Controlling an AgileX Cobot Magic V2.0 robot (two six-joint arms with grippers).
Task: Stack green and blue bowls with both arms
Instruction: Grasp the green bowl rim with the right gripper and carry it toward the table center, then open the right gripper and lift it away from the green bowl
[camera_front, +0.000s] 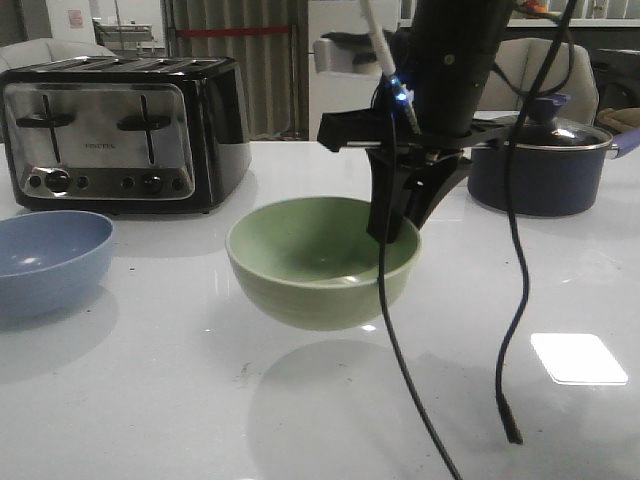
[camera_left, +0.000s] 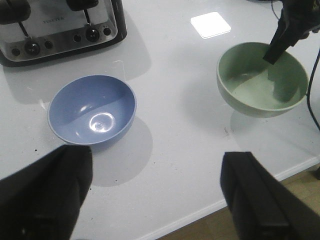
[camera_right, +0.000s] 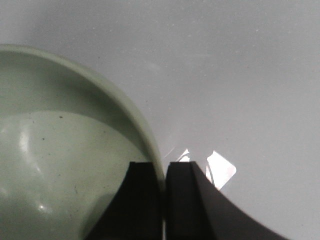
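The pale green bowl (camera_front: 318, 262) hangs a little above the white table, its shadow below it. My right gripper (camera_front: 395, 232) is shut on its right rim, one finger inside and one outside; the rim (camera_right: 150, 145) shows clamped between the fingers in the right wrist view. The bowl also shows in the left wrist view (camera_left: 250, 87). The grey-blue bowl (camera_front: 45, 260) sits on the table at the front left (camera_left: 92, 110). My left gripper (camera_left: 157, 195) is open and empty, above the table's front edge, just short of the blue bowl.
A chrome toaster (camera_front: 120, 130) stands at the back left behind the blue bowl. A dark navy pot (camera_front: 540, 165) with a glass lid stands at the back right. Black cables (camera_front: 515, 300) hang down in front of the right arm. The table's front edge (camera_left: 210, 210) is near the left gripper.
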